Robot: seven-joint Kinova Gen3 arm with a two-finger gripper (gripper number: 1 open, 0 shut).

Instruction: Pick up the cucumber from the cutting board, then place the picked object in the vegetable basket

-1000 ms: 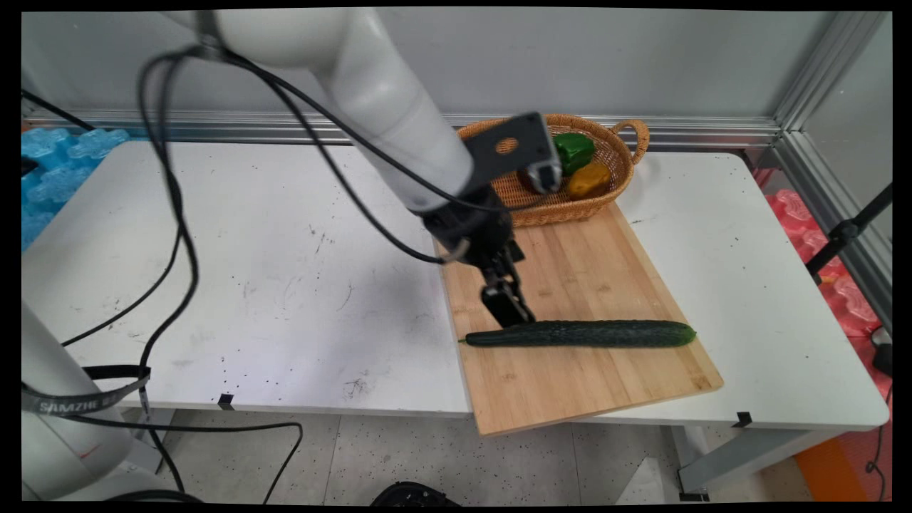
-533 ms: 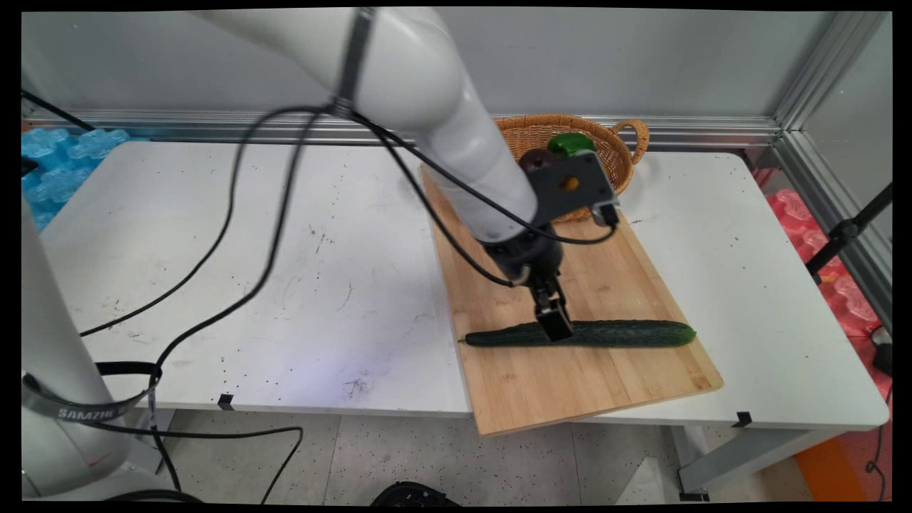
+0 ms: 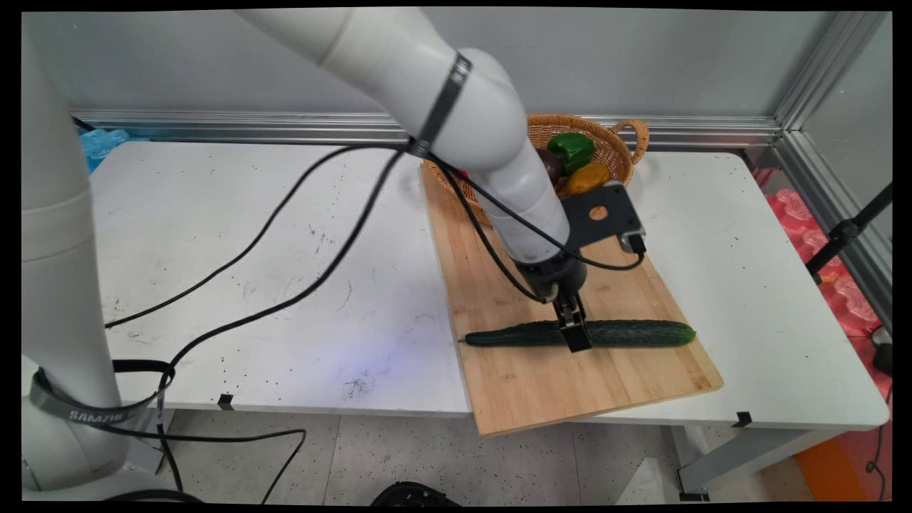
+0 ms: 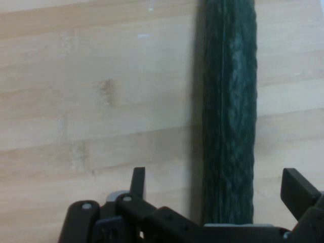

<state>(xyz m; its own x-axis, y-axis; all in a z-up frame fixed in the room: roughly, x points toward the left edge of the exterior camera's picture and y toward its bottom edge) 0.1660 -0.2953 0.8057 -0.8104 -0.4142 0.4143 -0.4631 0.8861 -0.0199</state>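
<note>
Cucumber on cutting board, midsection hidden between the wide-spread end effector fingers.

A white table, scuffed and speckled with dark marks, stands against a plain grey wall with a metal rail along its foot. Below, a pale speckled tiled floor. Blue foam sits far left, pink foam on the right.
</note>
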